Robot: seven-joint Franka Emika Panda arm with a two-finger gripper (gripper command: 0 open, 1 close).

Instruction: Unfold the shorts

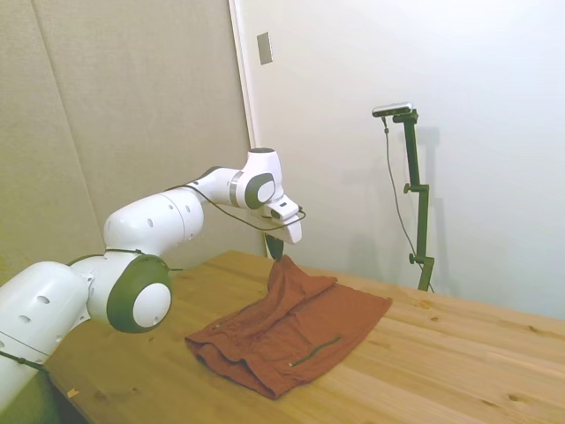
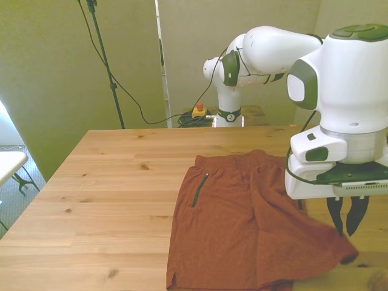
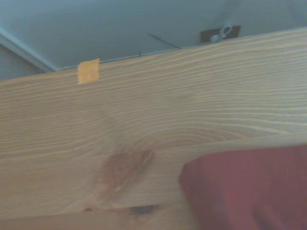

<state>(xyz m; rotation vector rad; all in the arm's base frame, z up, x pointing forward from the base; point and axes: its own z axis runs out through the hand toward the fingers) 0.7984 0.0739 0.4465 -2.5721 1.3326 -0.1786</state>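
Note:
The rust-brown shorts lie mostly flat on the wooden table, with one edge pulled up into a peak. My gripper is at the top of that peak, its fingers slightly apart. In the front view the shorts spread across the middle, with a dark zipper pocket line on their left side. The gripper hangs over their right corner near the table's near edge. The wrist view shows a rounded edge of the shorts on the wood.
Bare table stretches to the front view's left of the shorts. A small orange tape piece sits at the table's edge. Behind the table, a red-topped button box and cables lie beside my base.

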